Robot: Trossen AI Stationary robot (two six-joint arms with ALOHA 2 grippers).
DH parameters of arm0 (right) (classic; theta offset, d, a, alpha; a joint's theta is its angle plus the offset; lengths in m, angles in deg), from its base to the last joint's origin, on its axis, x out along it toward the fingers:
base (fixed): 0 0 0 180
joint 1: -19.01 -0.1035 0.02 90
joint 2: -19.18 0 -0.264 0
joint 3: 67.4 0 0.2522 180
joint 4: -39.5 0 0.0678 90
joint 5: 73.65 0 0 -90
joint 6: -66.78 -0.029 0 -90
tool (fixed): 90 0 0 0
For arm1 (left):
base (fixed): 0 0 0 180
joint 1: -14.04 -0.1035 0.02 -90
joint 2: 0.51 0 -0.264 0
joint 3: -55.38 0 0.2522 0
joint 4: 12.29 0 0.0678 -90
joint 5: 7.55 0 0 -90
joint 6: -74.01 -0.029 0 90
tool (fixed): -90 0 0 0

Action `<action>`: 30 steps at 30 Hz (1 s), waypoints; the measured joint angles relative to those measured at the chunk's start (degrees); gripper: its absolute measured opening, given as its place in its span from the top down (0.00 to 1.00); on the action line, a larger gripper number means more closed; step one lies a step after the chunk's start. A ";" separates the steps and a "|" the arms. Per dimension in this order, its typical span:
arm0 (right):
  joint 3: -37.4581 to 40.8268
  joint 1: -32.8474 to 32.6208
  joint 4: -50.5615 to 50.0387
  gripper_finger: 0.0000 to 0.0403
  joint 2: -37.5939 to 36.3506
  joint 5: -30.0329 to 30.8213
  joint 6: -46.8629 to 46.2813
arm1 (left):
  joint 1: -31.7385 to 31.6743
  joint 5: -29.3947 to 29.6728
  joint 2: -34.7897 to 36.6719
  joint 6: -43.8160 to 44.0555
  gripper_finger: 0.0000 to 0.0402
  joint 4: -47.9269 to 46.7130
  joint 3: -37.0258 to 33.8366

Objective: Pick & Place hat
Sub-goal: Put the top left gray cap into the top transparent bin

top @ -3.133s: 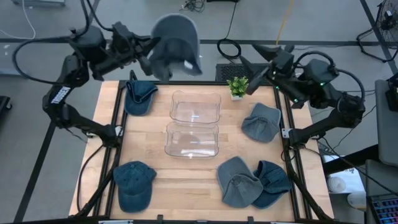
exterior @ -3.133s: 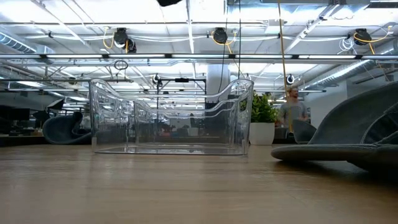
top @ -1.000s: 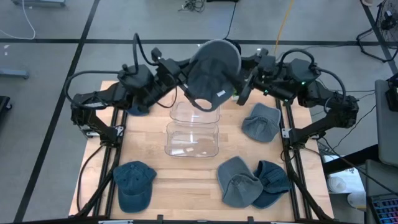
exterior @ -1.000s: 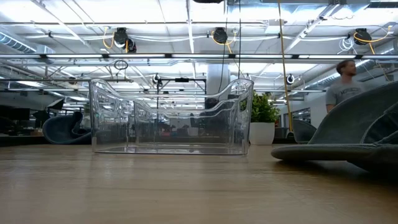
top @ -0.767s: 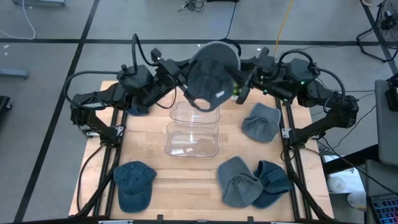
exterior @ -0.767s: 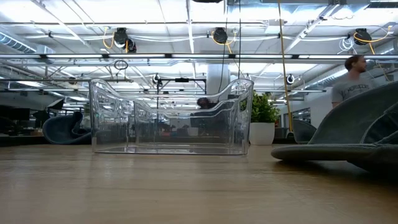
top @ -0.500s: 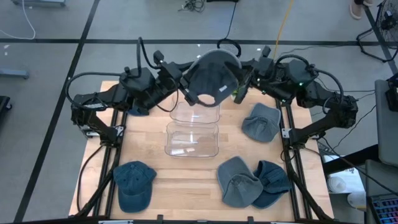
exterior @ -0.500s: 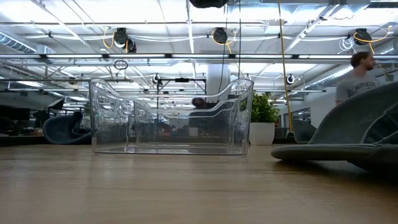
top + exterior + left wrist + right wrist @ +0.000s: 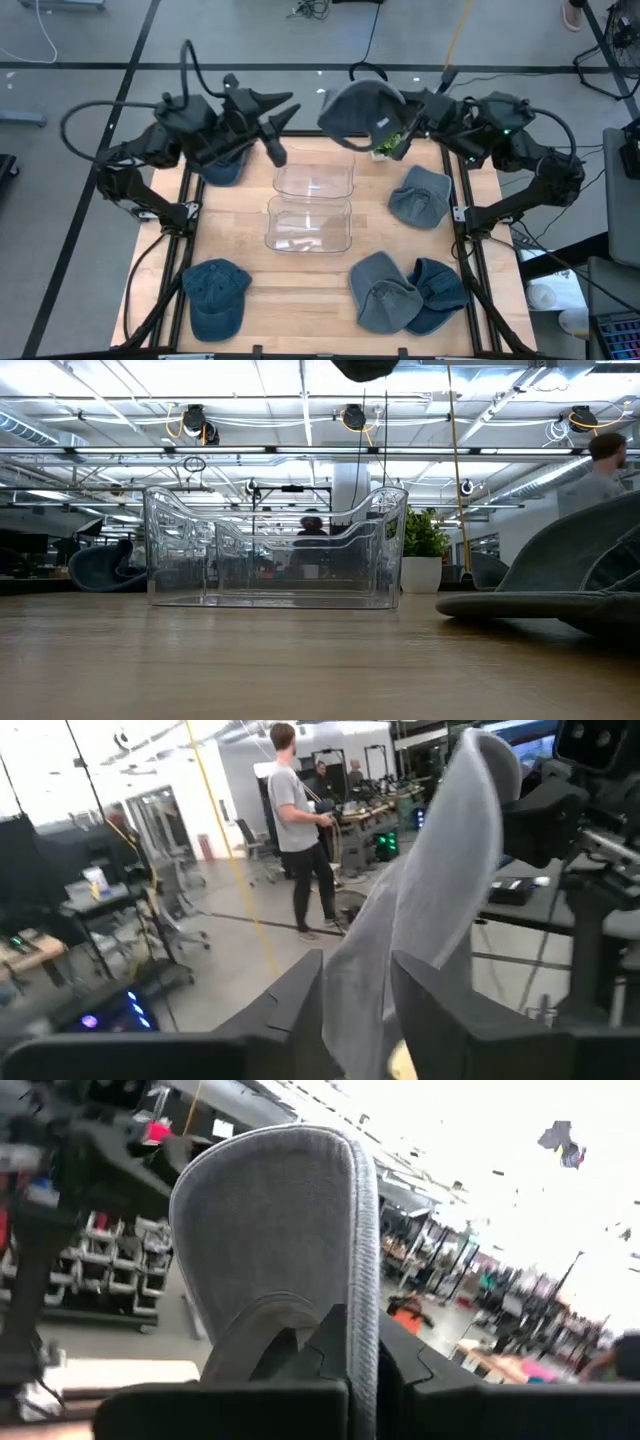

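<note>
Both clear bins [image 9: 312, 205] at counter centre sit open-topped, nothing above them. Plant [image 9: 383, 143] stands at 1 o'clock of the bins, under the held hat [image 9: 358, 112]. Caps [image 9: 420, 195] crowd 3 to 5 o'clock.

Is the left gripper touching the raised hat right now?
Apart. The high view shows open floor between the left gripper, fingers spread, and the hat, which the right gripper holds by itself.

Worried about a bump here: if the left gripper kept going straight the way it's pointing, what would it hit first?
Probably the gray hat that the right gripper holds up. The open left gripper points straight at it, with only air between; depth is unclear.
</note>
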 joint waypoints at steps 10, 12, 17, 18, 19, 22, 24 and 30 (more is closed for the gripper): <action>-0.02 0.02 -0.26 1.00 -1.00 -15.15 8.39 | -6.86 -16.27 4.80 15.66 0.54 -5.06 -0.01; -0.02 0.02 -0.33 1.00 -0.98 -19.60 8.59 | -9.01 -20.62 4.94 19.39 0.52 -5.58 -0.03; -0.02 -0.06 -0.29 1.00 -1.00 -28.50 8.35 | -15.65 -34.15 5.58 29.98 0.46 -6.69 -0.07; -0.02 -0.25 -0.32 1.00 -1.07 -30.57 8.40 | -16.85 -36.33 5.55 31.59 0.45 -7.13 -0.04; -0.02 -0.54 -0.40 1.00 -1.21 -32.78 8.60 | -17.94 -38.35 5.50 33.06 0.44 -7.84 -0.07; -0.02 -1.57 0.34 1.00 -1.79 -38.98 9.12 | -21.14 -44.72 5.38 37.45 0.39 -9.89 -0.07; -0.02 -2.38 0.78 1.00 -2.40 -42.07 9.16 | -23.22 -49.47 5.40 40.02 0.36 -10.69 -0.07; -0.02 -4.94 1.06 1.00 -4.57 -44.92 11.37 | -27.25 -63.28 5.40 46.92 0.29 -11.54 -0.07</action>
